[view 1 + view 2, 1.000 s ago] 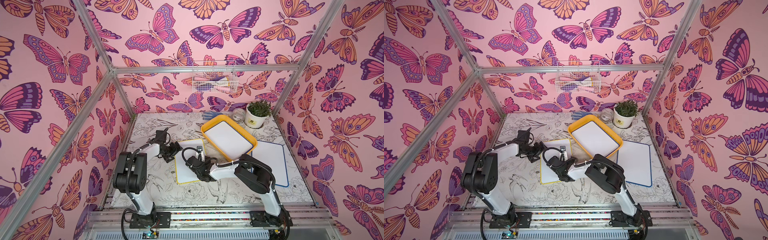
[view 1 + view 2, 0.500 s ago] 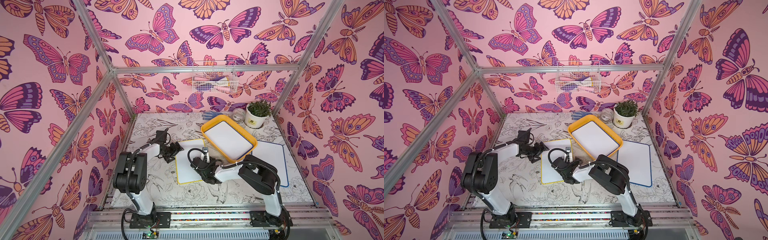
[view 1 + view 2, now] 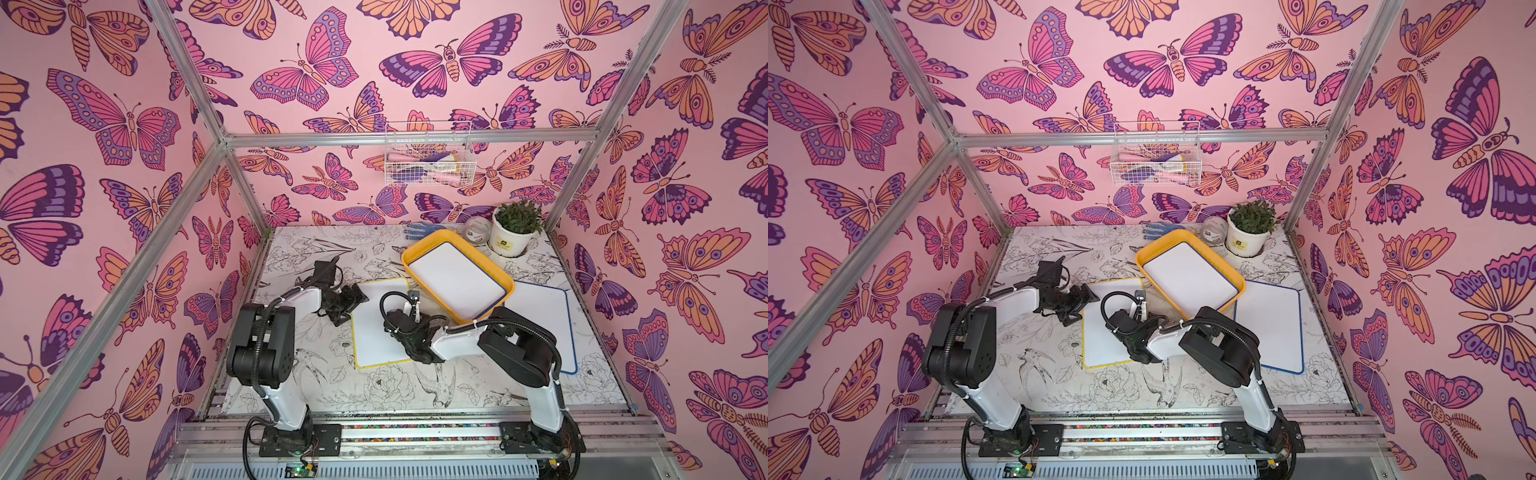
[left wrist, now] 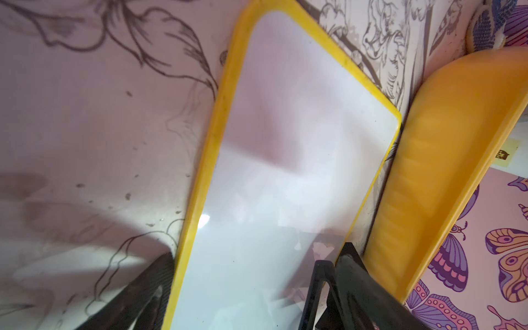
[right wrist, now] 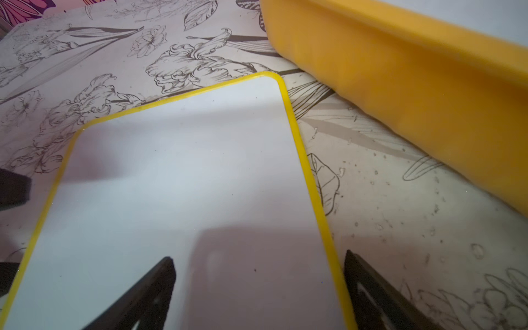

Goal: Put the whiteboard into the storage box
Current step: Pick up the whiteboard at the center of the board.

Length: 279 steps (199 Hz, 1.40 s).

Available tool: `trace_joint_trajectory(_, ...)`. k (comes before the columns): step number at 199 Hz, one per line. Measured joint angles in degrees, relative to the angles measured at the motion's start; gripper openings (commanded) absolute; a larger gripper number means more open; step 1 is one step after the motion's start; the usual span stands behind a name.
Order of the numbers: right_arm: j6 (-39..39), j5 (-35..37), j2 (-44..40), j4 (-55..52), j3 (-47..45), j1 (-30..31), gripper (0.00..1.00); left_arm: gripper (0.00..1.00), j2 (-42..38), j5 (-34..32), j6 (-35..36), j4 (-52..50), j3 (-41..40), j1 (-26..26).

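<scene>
Right jaws, spread, have advanced along the yellow-framed whiteboard [image 3: 374, 328] toward the storage box [image 3: 424, 244], straddling its border. Left jaws remain spread. Grasp not yet made.

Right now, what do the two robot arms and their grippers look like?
The left arm and right arm have white shells, black joints and black corrugated cables. The left gripper and right gripper are black, with flat tapered fingers.

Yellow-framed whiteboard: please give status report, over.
Left gripper, right gripper open, empty. Yellow-framed whiteboard flat on table, not gripped. Storage box beside it already holds one board.
</scene>
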Motion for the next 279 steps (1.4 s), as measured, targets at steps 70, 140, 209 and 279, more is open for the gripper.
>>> trace_joint_trajectory(70, 4.87, -8.13, -3.39, -6.23, 0.76, -1.97, 0.93, 0.91, 0.55, -2.27, 0.22, -1.68, 1.33, -1.18)
trace_joint_trajectory(140, 16.41, -25.59, -9.03, -10.84, -0.57, -5.6, 0.91, 0.92, -0.04, -5.99, 0.83, -0.57, 0.98, -1.2)
trace_joint_trajectory(209, 28.46, -33.75, -10.78, -0.33, -6.05, -8.26, 0.91, 0.91, -0.5, -8.9, 0.85, 4.39, -0.61, -0.85)
trace_joint_trajectory(279, 45.59, -41.86, -8.72, 16.55, -11.85, -8.33, 0.9, 0.91, -0.5, -8.15, 0.37, 7.43, -1.51, -0.79)
